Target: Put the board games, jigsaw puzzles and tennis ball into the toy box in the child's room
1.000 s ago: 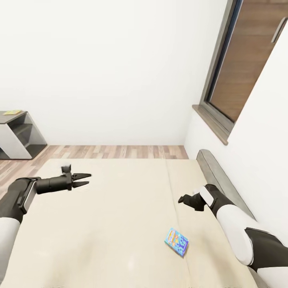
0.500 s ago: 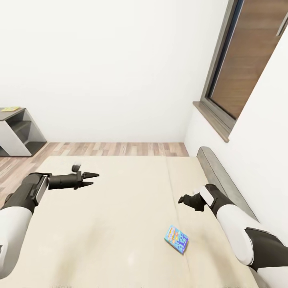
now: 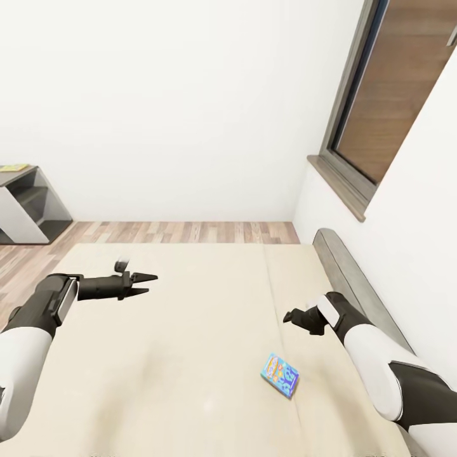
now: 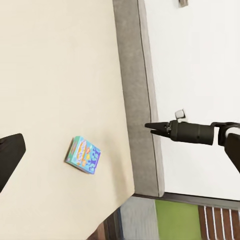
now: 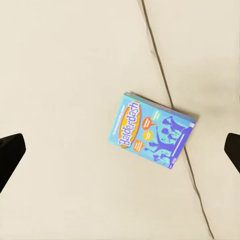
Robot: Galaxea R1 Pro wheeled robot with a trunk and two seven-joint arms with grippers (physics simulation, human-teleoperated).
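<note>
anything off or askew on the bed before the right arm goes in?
Nothing damaged or spilled. The blue board game lies flat on the bed, skewed to the mattress seam and overlapping it. The right end effector hovers above, apart from the box, fingers spread in its wrist view. The left end effector holds nothing.
</note>
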